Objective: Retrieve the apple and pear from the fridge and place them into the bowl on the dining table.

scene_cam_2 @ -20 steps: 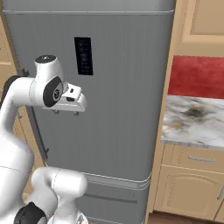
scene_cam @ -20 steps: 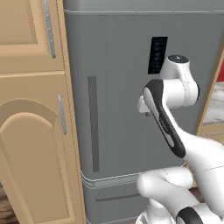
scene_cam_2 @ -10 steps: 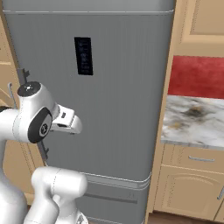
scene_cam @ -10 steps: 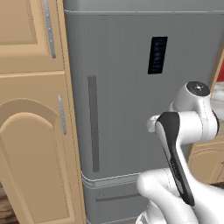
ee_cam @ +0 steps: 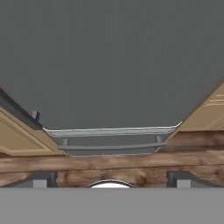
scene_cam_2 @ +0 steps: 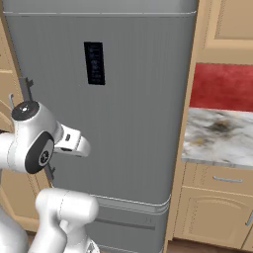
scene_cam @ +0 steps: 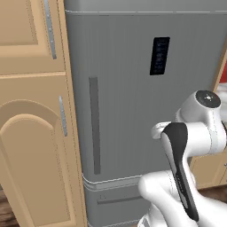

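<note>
hand view: fingers (ee_cam: 40,179) spread before shut fridge (ee_cam: 109,61); right base view adds marble counter (scene_cam_2: 220,136).

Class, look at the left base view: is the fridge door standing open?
No, the fridge door is shut flush, its grey front unbroken with the long dark handle upright on it and no inner shelves showing.

The arm (scene_cam: 195,146) is glossy white, built of rounded, tube-like links with bulging joints. A long black strip (scene_cam: 179,168) runs down one link, narrowing toward its lower end. A round dark grey cap (scene_cam: 207,99) tops the upper joint; in the right base view a black disc (scene_cam_2: 40,152) with small pale marks sits on the joint's side. Two dark grey fingertips (ee_cam: 41,179) are blocky and square-edged.
</note>
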